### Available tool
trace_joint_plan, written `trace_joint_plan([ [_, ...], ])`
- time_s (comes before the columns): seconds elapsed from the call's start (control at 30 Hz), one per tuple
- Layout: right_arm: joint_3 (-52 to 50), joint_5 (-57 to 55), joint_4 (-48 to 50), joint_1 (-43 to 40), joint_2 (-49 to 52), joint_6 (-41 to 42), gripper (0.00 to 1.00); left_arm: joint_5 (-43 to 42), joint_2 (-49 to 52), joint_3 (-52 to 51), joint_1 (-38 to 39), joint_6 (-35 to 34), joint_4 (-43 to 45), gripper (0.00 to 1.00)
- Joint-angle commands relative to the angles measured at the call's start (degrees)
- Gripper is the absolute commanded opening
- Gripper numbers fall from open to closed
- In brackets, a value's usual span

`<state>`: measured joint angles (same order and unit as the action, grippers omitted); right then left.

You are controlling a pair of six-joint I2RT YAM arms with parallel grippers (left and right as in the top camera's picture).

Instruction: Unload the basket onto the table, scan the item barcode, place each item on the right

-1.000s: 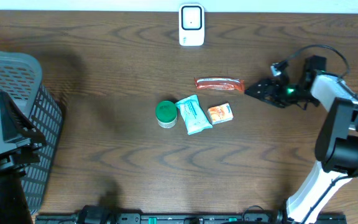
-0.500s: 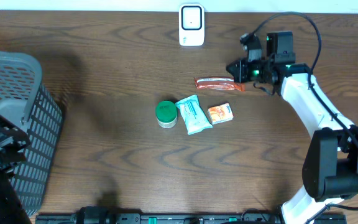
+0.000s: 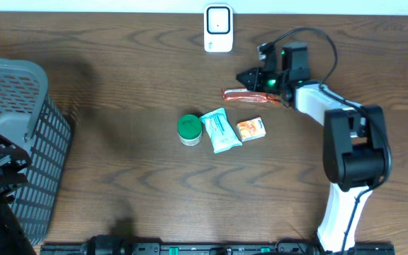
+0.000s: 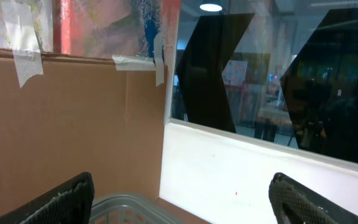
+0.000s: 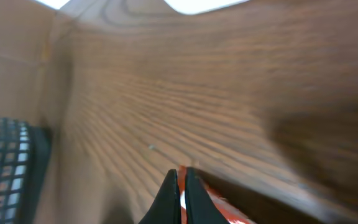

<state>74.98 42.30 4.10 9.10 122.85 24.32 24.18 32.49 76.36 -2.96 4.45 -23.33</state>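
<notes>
A long red packet [image 3: 250, 95] lies flat on the table, below the white barcode scanner [image 3: 218, 28] at the back edge. My right gripper [image 3: 241, 76] hovers just behind the packet's left end, shut. In the right wrist view its fingertips [image 5: 182, 177] are pressed together, and the red packet [image 5: 219, 208] shows below and behind them, through the slit. The packet lies where it lay before, so nothing is held. My left gripper [image 4: 179, 202] stands open at the far left above the basket, facing a wall, with nothing between its fingers.
A green-lidded tub [image 3: 188, 129], a teal packet [image 3: 220, 130] and a small orange packet [image 3: 251, 128] lie side by side at mid-table. A grey mesh basket [image 3: 20, 92] fills the left edge. The right arm's cable loops above the packet.
My right arm swung from the table's right side leftward to the red packet, and its jaws went from open to shut. The packet stayed put and the left arm shifted a little to the left.
</notes>
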Motion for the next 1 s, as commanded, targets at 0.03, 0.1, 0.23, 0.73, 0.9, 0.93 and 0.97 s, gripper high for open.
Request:
trace_joint_plan([
  [0.03, 0.28, 2.32, -0.17, 1.79, 0.11, 4.52, 0.01, 0.28, -0.39, -0.42, -0.35, -0.70, 0.28, 0.90],
  [0.1, 0.26, 0.98, -1.86, 2.21, 0.11, 3.63, 0.01, 0.28, -0.39, -0.42, -0.35, -0.70, 0.28, 0.90],
  [0.23, 0.09, -0.83, -5.95, 2.82, 0.11, 0.52, 0.01, 0.28, -0.39, -0.46, -0.35, -0.70, 0.28, 0.90],
  [0.73, -11.26, -12.07, -2.62, 4.11, 0.11, -3.61, 0.01, 0.28, -0.39, -0.50, -0.35, -0.70, 0.28, 0.90],
  [0.9, -14.78, -15.47, -2.56, 4.11, 0.13, -3.61, 0.01, 0.28, -0.39, -0.50, -0.35, -0.70, 0.28, 0.90],
  [0.93, -14.95, -15.43, -2.62, 4.11, 0.13, -3.61, 0.01, 0.28, -0.39, -0.50, -0.35, -0.70, 0.28, 0.89],
  [0.97, -14.99, -14.97, -2.62, 4.11, 0.11, -3.61, 0.01, 0.28, -0.39, -0.50, -0.35, -0.70, 0.28, 0.90],
])
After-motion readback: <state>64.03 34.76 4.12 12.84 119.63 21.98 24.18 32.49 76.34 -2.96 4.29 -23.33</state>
